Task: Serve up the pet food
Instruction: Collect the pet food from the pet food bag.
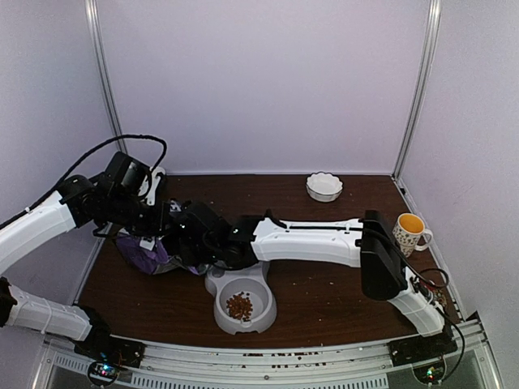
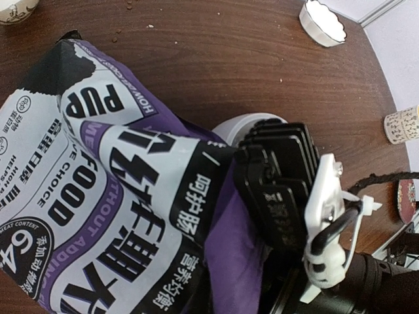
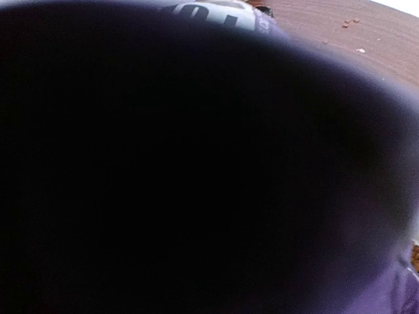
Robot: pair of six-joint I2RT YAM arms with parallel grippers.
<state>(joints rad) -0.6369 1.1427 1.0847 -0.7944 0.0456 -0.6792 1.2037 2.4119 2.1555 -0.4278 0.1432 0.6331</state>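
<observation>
The purple bag (image 1: 144, 253) with white print sits at the table's left, between both arms. It fills the left half of the left wrist view (image 2: 118, 196), and its cloth runs down to where my left jaws lie hidden. My left gripper (image 1: 158, 231) is shut on the bag's top. My right gripper (image 1: 190, 243) is pressed against the bag's right side, its black body (image 2: 278, 183) touching the purple cloth. The right wrist view is dark, with only a strip of the bag (image 3: 216, 13) showing. Pet food (image 1: 239, 305) lies in the near cup of the grey double bowl (image 1: 263, 312).
A white scalloped dish (image 1: 324, 186) stands at the back, also in the left wrist view (image 2: 322, 23). A patterned mug (image 1: 409, 232) stands at the right edge. Loose pellets (image 3: 350, 23) dot the brown tabletop. White walls close in the back and sides.
</observation>
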